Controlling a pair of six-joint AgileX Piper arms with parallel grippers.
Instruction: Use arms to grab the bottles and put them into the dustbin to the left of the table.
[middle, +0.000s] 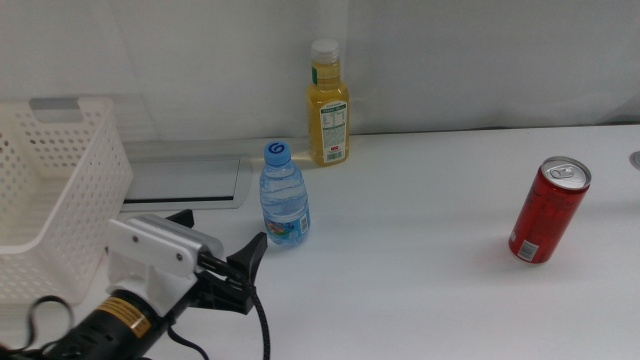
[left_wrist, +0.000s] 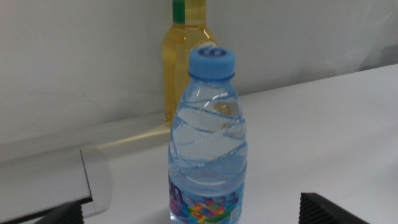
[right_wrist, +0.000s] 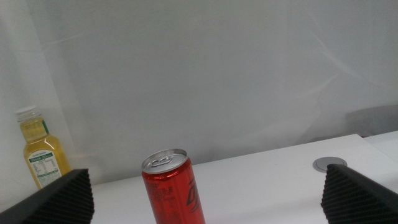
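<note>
1. The small clear plastic water bottle with a blue cap and colourful label (middle: 285, 196) stands upright on the wide white table (middle: 430, 210), and it serves as the landmark here.
2. The left pincer (middle: 222, 240) is just in front of the water bottle, its two dark jaws spread wide and holding nothing; in the left wrist view the bottle (left_wrist: 207, 137) stands between the jaw tips but further off, untouched.
3. Behind the water bottle, near the white back wall, stands the taller yellow juice bottle with a white cap (middle: 328, 106), upright.
4. Left of the water bottle lies the flat grey rectangular panel (middle: 185, 181), and beyond it the white perforated plastic dustbin basket (middle: 55, 180).
5. Well to the right of the water bottle stands the slim red drink can (middle: 548, 210), upright.
6. The right pincer (right_wrist: 208, 202) faces that can from a distance, jaws spread wide, gripping nothing.
</note>
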